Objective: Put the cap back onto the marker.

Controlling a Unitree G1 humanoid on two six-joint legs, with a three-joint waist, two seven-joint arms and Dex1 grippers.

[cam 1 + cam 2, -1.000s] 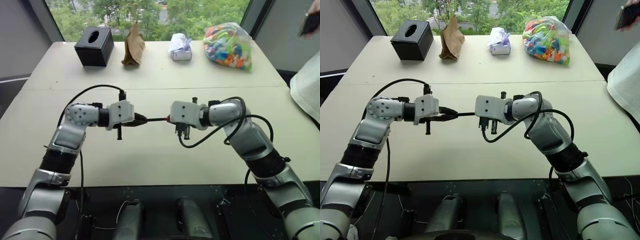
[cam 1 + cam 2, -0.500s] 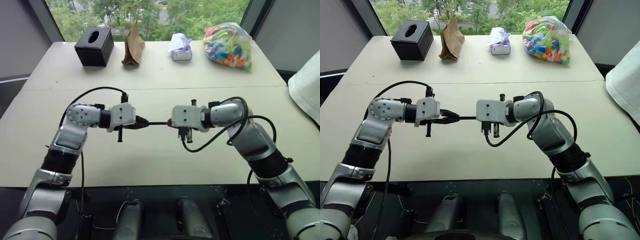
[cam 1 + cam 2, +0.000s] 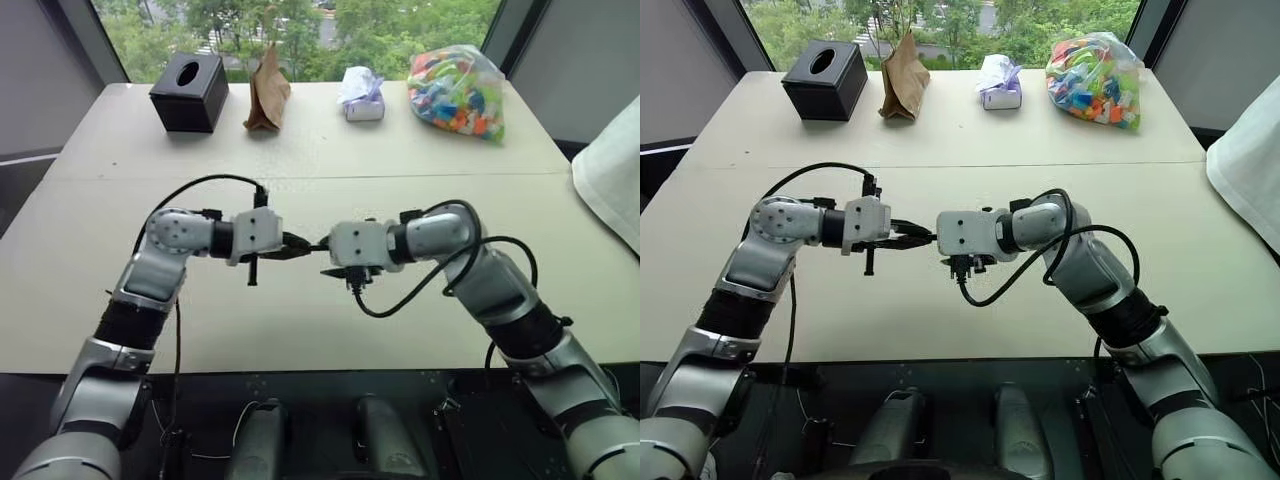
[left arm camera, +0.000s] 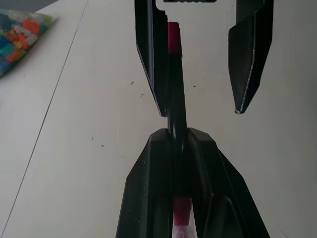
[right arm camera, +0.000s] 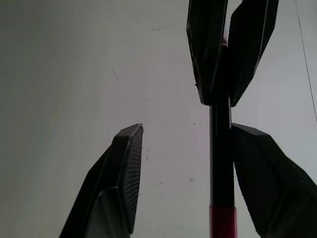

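Note:
My left gripper (image 3: 297, 246) is shut on the thin black marker (image 4: 176, 94), held level above the table (image 3: 300, 330). The small red cap (image 4: 173, 37) sits on the marker's far end. My right gripper (image 5: 187, 127) faces the left one and stands open around that end, its fingers (image 5: 121, 183) spread wide. The marker's shaft and the cap (image 5: 223, 220) lie close against one right finger, and the other finger stands well clear. In the eye views the two grippers nearly meet over the middle of the table, with a short piece of marker (image 3: 318, 246) between them.
Along the table's far edge stand a black tissue box (image 3: 188, 92), a brown paper bag (image 3: 267, 92), a white packet (image 3: 360, 95) and a clear bag of colourful pieces (image 3: 455, 92). A white cloth (image 3: 610, 190) hangs in at the right edge.
My right gripper has opened; its fingers were shut around the marker's end before. The visible stretch of marker between the two grippers has become shorter.

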